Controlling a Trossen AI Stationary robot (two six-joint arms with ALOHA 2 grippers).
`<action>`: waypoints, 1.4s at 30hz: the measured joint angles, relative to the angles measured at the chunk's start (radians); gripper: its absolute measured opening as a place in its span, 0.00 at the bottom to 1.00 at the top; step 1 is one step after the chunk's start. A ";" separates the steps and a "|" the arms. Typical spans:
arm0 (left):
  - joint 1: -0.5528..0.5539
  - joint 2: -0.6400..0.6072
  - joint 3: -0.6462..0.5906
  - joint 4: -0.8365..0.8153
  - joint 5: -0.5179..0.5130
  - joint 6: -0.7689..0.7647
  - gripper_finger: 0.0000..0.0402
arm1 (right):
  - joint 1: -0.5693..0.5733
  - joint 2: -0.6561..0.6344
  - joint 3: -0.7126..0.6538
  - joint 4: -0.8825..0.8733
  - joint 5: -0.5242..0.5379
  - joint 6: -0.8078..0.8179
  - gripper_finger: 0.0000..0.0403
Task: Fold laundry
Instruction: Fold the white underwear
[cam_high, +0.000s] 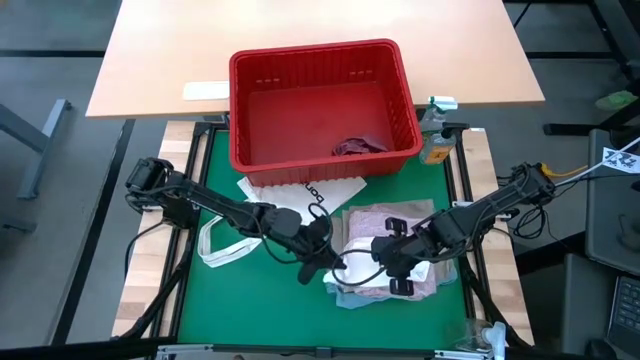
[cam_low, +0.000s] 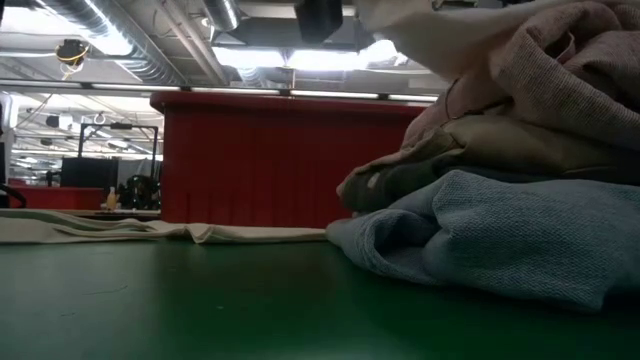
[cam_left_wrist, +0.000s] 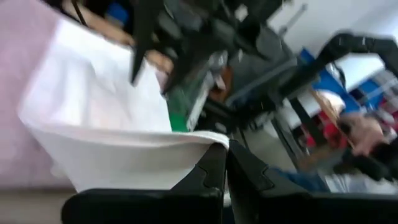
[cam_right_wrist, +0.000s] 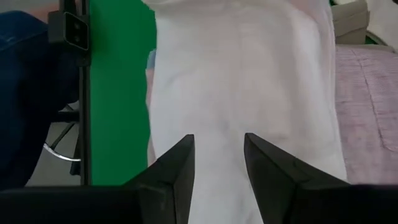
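A small white piece (cam_right_wrist: 242, 81) of the laundry is stretched above the folded stack (cam_high: 390, 235), which lies on the green mat at the right. The stack holds pink (cam_low: 540, 70), beige (cam_low: 500, 140), dark grey-green (cam_low: 400, 190) and light blue (cam_low: 500, 230) garments. My left gripper (cam_left_wrist: 225, 155), left of the stack (cam_high: 335, 265), is shut on the white piece. My right gripper (cam_right_wrist: 217, 155) points down over the same cloth (cam_high: 400, 265), its fingers apart. A maroon garment (cam_high: 358, 146) lies in the red basket (cam_high: 250, 110). My left gripper pinches a corner of the white piece's edge (cam_left_wrist: 211, 138) between its two fingers, coming nearly level from the table's left. The cloth spreads away from the fingers, held up over the stack; one layer or several, I cannot tell. My right gripper stands over the white piece (cam_right_wrist: 217, 124); I cannot tell whether its fingers touch it.
The red basket stands at the mat's far edge. A white tote bag (cam_high: 290, 195) lies flat between it and my left arm, its loop handle (cam_high: 225, 250) toward the left. A spray bottle (cam_high: 435, 130) stands right of the basket. Bare green mat (cam_high: 250, 310) lies near the front.
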 joint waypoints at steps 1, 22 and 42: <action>-0.002 0.000 0.000 0.013 -0.023 -0.003 0.01 | 0.000 -0.009 0.000 -0.003 -0.002 -0.001 0.35; -0.006 0.214 0.000 0.484 -0.299 -0.163 0.01 | 0.000 -0.084 0.001 -0.034 0.036 -0.070 0.35; -0.006 0.469 0.238 0.470 -0.404 -0.127 0.01 | 0.000 -0.085 0.001 -0.124 0.017 -0.073 0.35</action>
